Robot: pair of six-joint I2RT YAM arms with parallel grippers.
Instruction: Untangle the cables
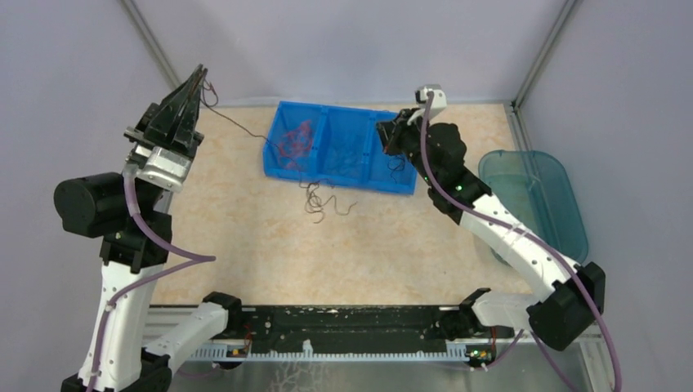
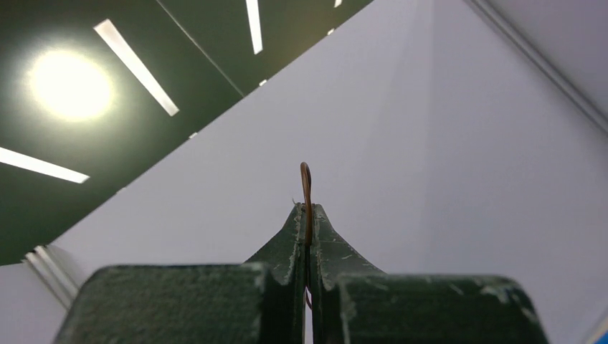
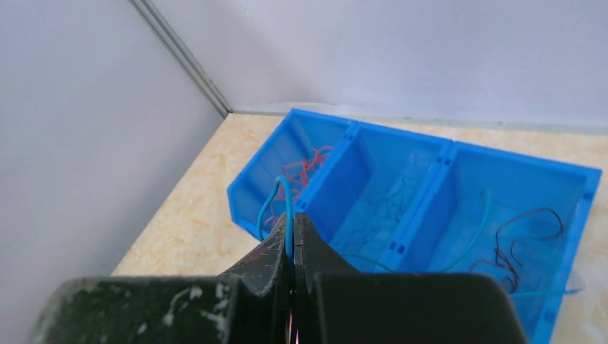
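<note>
Cables [image 1: 296, 140] lay mostly in a bin, on a tan surface [image 1: 245, 245] walled in pale grey. The blue three-part bin [image 1: 376, 184] sat at the far middle of the surface. Red ones filled its left part, thin bluish ones [image 1: 347, 157] the middle and dark ones [image 3: 527, 236] the right. A teal tub [image 1: 560, 192] stood at the right edge, near the bin's right end.

The left claw [image 2: 307, 212] stood high over the far left corner, pointing upward. Its jaws were pressed together on a brown wire [image 2: 306, 179], whose end looped out just above the tips. In the top view that wire ran in a thin line from the claw down toward the bin's left end.

The right claw [image 3: 291, 218] hung over the bin's right end. Its jaws were clamped on a blue wire [image 3: 275, 192] that arched out past the tips.

A few dark strands [image 1: 324, 202] lay curled on the surface, just in front of the bin.
</note>
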